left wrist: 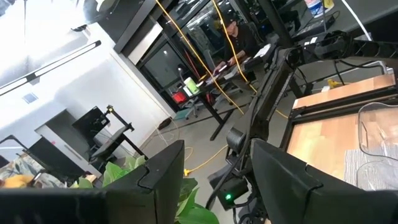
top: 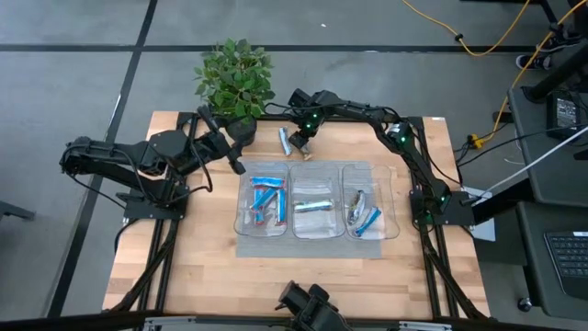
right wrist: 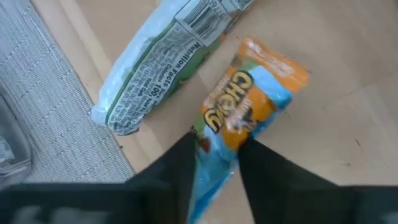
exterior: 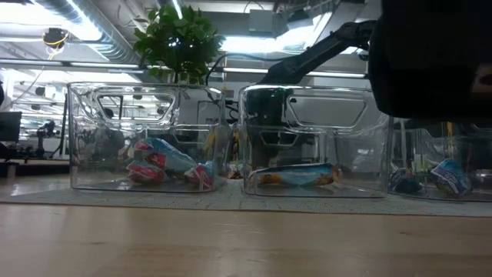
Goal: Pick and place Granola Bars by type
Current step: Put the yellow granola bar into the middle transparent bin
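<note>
Your right gripper [right wrist: 214, 155] sits at upper centre of the high view, just above the three clear bins [top: 317, 225], its jaws closing around the middle of an orange-and-blue bar [right wrist: 249, 106] that lies on the tabletop [top: 193, 267]. A pale silver bar [right wrist: 165, 59] lies just beside it, at the edge of the grey mat [right wrist: 56, 93]. The fingers straddle the bar's middle, but the slick, crinkly foil may slide out as you lift, or the bar may swing and nudge its neighbour. The bins are hard, transparent and thin-walled; clip a rim and the bar drops outside. The sorted bars already lie inside them, red-and-blue ones at left. Your left gripper [top: 220, 147] waits by the plant [top: 234, 78], jaws apart.
</note>
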